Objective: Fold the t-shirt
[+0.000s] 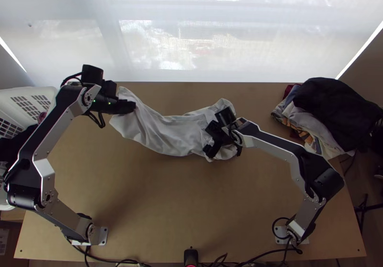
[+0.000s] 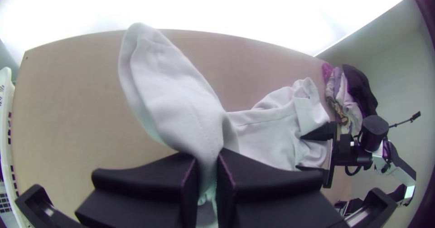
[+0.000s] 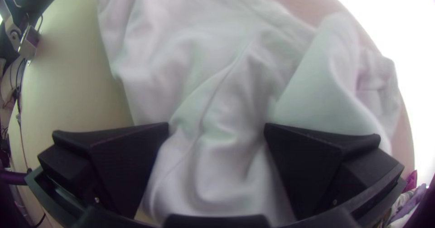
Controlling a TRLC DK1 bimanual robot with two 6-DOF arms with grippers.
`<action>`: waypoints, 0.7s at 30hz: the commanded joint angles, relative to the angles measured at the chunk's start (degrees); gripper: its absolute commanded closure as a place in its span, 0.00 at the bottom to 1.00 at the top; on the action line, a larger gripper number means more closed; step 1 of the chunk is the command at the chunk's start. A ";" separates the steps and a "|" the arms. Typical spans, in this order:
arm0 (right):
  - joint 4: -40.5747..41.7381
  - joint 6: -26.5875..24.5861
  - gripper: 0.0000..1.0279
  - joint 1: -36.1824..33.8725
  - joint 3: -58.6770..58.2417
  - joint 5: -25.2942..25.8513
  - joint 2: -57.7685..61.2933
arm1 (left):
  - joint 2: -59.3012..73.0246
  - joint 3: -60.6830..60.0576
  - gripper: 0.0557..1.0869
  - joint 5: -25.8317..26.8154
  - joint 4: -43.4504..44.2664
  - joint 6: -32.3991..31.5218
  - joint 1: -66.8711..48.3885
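White fabric t-shirt [image 1: 174,132] is located on the far half of the light wooden bench [image 1: 167,195], stretched sideways as a long, creased strip between the two grippers. Not laid flat: bunched and partly doubled over, edges uneven, no clean fold line seen. Left end is held by the left gripper [image 1: 133,107], positioned near the bench's far left corner. In the left wrist view, a narrow gathered section is pinched between the jaws of the left gripper [image 2: 208,160], pressed close together; a rounded, doubled lobe of fabric is spread out beyond them, with the rest run across toward the other gripper. Right end is bunched around the right gripper [image 1: 208,139], placed right of the bench's middle. Its jaws are spread wide, and loose wrinkled fabric is seen between them in the right wrist view, not clamped. A raised flap of the shirt is lying alongside one jaw there, on the side toward the bench's far edge. A mixed heap of coloured and pale clothes [image 1: 309,123] is piled at the far right corner, with a large black garment [image 1: 335,101] draped over it. A white slotted plastic basket [image 1: 36,94] is set beside the bench's left edge, dark cloth [image 1: 14,145] inside. Bench's far edge is backed by a bright translucent white blind [image 1: 191,41].
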 commanded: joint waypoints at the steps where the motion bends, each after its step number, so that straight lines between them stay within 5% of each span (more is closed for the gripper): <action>1: -5.91 0.41 0.05 -0.35 7.99 -0.22 -7.62 | 0.35 7.04 0.97 2.11 -2.18 -0.49 -4.07; 7: -15.05 -1.43 0.05 -3.52 14.67 -0.22 -15.09 | 1.76 10.20 0.97 2.11 -1.39 -1.19 -8.55; 21: -17.51 0.41 0.05 -13.63 6.85 -0.22 -27.92 | 14.24 23.03 0.97 2.11 1.60 -4.18 -21.29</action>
